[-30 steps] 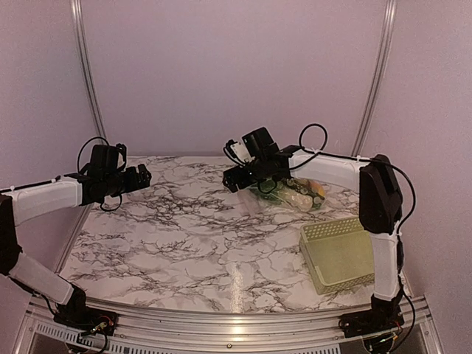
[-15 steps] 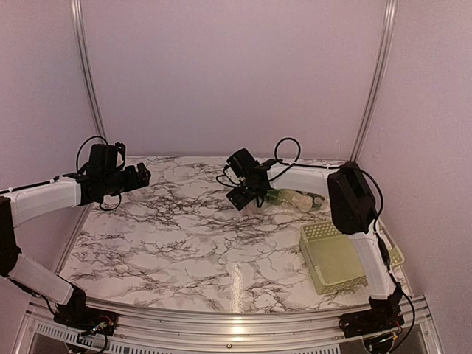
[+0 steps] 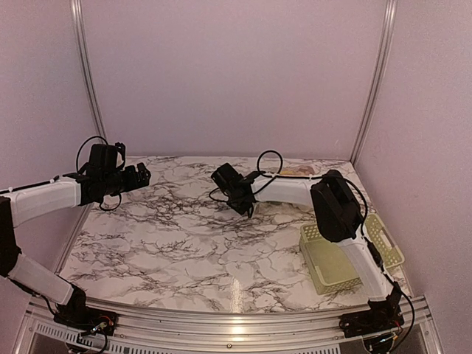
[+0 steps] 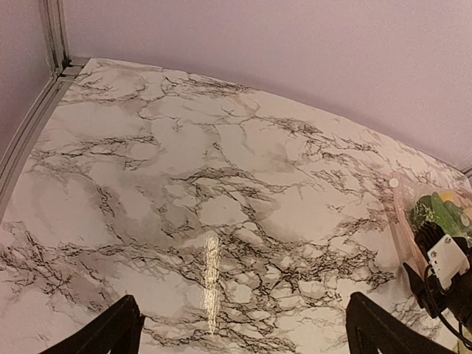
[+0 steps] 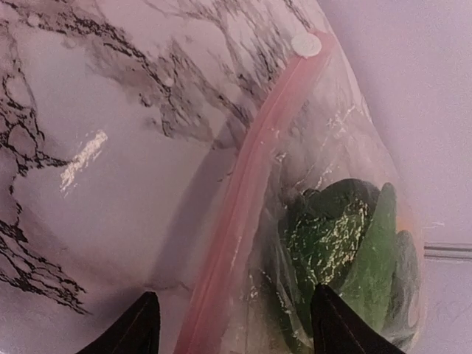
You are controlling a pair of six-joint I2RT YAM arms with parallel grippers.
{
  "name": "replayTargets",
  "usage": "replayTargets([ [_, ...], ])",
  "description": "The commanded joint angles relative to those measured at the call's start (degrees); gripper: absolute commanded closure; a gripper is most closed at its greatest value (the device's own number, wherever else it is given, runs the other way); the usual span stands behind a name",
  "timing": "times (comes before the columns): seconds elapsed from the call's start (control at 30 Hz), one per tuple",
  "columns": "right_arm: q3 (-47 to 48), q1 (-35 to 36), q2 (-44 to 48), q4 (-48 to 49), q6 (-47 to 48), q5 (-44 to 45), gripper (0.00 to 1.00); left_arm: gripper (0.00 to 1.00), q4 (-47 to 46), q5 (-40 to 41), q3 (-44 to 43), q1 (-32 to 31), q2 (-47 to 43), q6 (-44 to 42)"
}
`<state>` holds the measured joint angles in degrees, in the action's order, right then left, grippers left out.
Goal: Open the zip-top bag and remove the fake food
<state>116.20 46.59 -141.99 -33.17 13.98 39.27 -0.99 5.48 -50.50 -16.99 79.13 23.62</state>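
The zip-top bag (image 5: 324, 147) lies on the marble table, clear and crinkly, with a pinkish-white zipper strip (image 5: 247, 206) along its left edge. Dark green and lighter green fake food (image 5: 335, 240) shows through the plastic. My right gripper (image 5: 236, 328) is open, low over the table, with its fingers on either side of the near end of the zipper strip. In the top view my right gripper (image 3: 242, 205) is at mid-table and its arm hides most of the bag. My left gripper (image 3: 144, 177) is open and empty, held above the table's far left. The bag also shows in the left wrist view (image 4: 431, 210).
A pale yellow-green lattice basket (image 3: 339, 254) stands at the right front, under my right arm's elbow. The pink back wall and metal corner rails border the table (image 3: 184, 243). My right wrist, black with a white label (image 4: 446, 258), shows at the right edge of the left wrist view.
My right gripper has turned and come down from above the bag to its zipper edge, and its arm now hides the bag in the top view. The left arm has not moved.
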Motion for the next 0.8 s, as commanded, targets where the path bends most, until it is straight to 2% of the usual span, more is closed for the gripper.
replayTargets([
  [0.0,1.4,0.3,-0.6,-0.4,1.5,6.7,0.43,0.01,0.2,0.5,0.4,-0.3,-1.0,0.1],
  [0.1,0.0,1.1,1.2,1.2,2.3,6.4,0.58,0.01,0.1,0.5,0.4,-0.3,-0.9,0.2],
  [0.3,-0.6,2.8,5.3,2.9,3.6,1.4,0.98,0.01,-0.1,0.7,0.6,-0.3,-0.9,0.3],
  [0.47,-0.7,3.7,11.6,2.9,3.5,-6.0,1.0,0.01,-2.7,1.6,2.3,-0.3,-2.7,1.0],
  [0.77,-4.0,4.3,24.8,4.7,5.8,-24.0,1.0,0.01,-19.0,-3.2,12.6,-0.3,-13.9,-1.9],
])
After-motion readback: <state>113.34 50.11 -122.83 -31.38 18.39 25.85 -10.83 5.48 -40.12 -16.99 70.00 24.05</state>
